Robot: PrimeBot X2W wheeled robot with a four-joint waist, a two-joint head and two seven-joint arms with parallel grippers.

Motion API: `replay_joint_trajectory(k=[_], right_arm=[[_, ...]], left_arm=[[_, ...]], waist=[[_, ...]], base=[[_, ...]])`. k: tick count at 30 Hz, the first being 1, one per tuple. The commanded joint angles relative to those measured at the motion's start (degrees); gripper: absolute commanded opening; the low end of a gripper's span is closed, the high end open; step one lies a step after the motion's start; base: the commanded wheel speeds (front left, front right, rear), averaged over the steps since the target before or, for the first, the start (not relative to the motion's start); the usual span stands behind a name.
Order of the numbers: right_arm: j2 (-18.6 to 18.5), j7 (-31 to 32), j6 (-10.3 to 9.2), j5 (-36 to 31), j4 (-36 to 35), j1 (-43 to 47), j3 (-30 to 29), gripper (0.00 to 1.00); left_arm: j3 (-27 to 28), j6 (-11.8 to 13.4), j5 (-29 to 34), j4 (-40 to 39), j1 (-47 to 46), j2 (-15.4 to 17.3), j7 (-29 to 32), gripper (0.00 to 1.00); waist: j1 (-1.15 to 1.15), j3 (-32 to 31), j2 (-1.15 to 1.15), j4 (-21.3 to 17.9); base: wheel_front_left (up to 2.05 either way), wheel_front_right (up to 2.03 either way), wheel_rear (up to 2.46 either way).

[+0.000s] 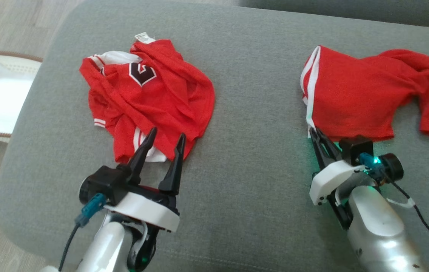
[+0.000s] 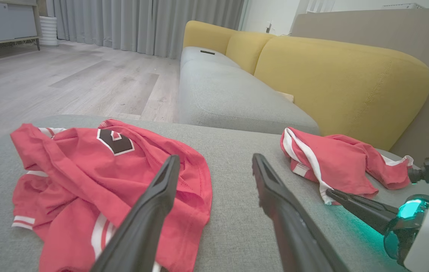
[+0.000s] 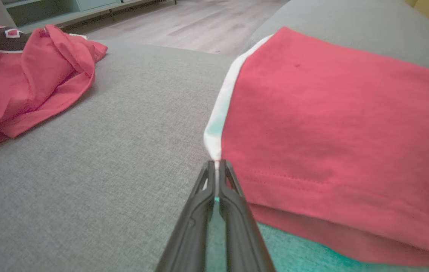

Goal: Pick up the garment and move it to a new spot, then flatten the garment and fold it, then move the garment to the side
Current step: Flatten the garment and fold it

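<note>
The left jaws are two long, matte black fingers (image 1: 143, 149) that narrow to slim points; the right jaws have the same black, tapered build. Behind each set sits a rounded white wrist collar (image 1: 144, 211), a boxy black camera block (image 1: 103, 185) and a teal-blue plug (image 1: 90, 210) with a thin dark cable (image 1: 67, 243) trailing from it. The forearms (image 1: 377, 226) are smooth, glossy silver-white shells. A green light (image 1: 376, 160) glows at the right wrist, beside its plug.
</note>
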Motion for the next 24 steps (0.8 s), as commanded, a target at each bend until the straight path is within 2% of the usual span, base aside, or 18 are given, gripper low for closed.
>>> replay_joint_trajectory(k=[1,15,24], right_arm=[[0.0,-0.8,-0.05,-0.6,-2.9,-1.3,0.6,0.00],[0.0,-0.8,-0.05,-2.5,-15.0,8.0,-6.1,0.00],[-1.5,-0.5,-0.05,-5.5,-20.8,13.9,-11.6,0.00]], left_arm=[[2.3,0.4,-0.1,-1.7,-1.6,0.2,-0.3,1.00],[5.4,-0.2,1.2,-1.1,-0.6,0.2,-0.3,1.00],[7.0,-1.2,3.0,0.6,-1.7,0.2,-0.3,1.00]], waist=[[0.00,-0.2,0.00,-0.7],[0.00,-3.7,0.00,-10.7],[0.00,-3.1,0.00,-17.8]], base=[[0.00,0.00,0.00],[0.00,0.00,0.00],[0.00,0.00,0.00]])
